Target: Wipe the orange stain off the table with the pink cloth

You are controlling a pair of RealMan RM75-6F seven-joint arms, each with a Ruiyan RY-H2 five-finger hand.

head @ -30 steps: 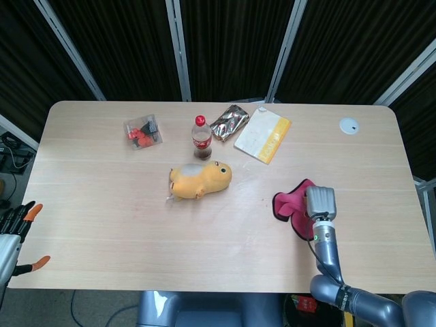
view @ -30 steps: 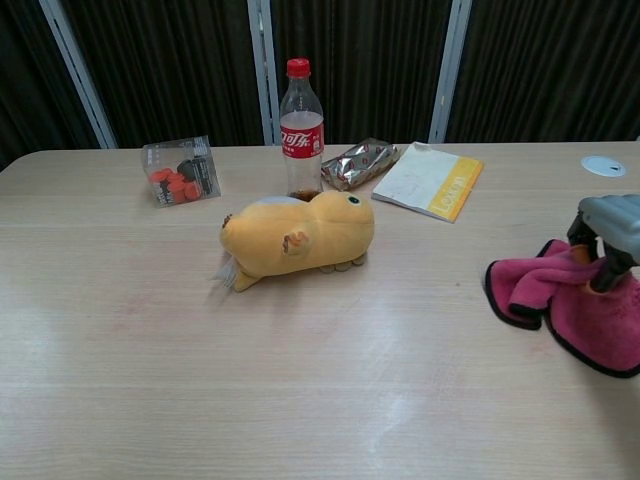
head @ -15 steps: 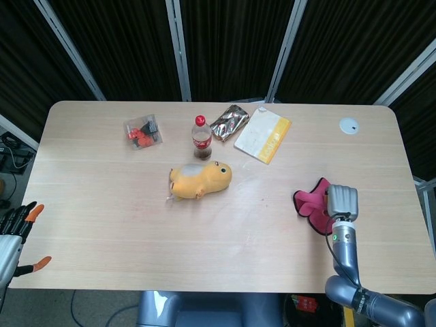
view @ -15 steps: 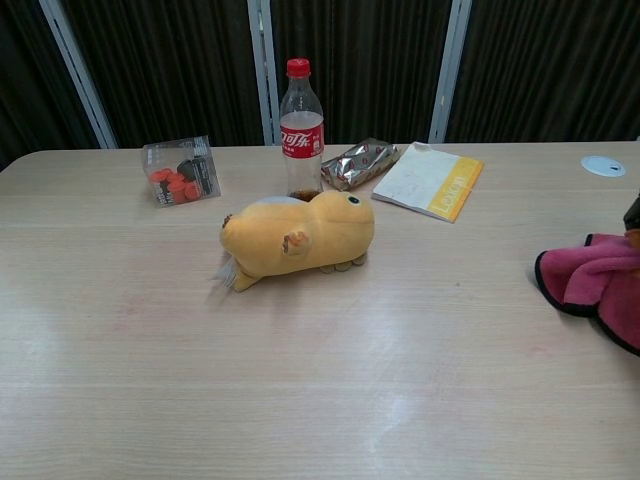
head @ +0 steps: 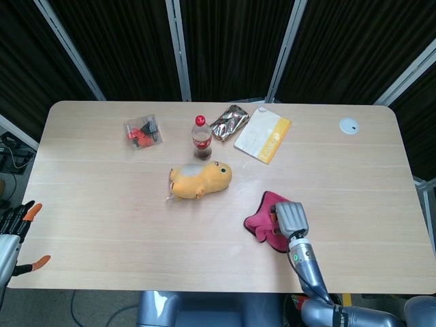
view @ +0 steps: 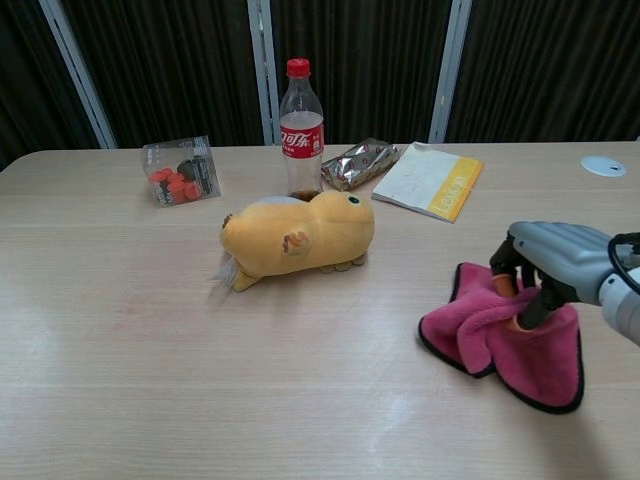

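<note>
The pink cloth (head: 261, 221) (view: 482, 337) lies bunched on the wooden table (head: 102, 204), right of centre and towards the front. My right hand (head: 289, 218) (view: 548, 268) sits on its right part, fingers curled down into the folds and gripping it. No orange stain shows plainly on the table in either view; the cloth and hand may cover it. My left hand (head: 13, 235) hangs off the table's front left corner with its fingers spread and nothing in them.
A yellow plush toy (head: 199, 180) (view: 298, 235) lies mid-table, left of the cloth. Behind it stand a cola bottle (head: 201, 138), a foil packet (head: 229, 122), a yellow-white booklet (head: 263, 134) and a clear box of orange pieces (head: 142, 131). A white disc (head: 349, 125) sits far right.
My right hand first dragged the cloth to the right, then swept it back left across the table to a spot nearer the plush toy. The left hand has not moved.
</note>
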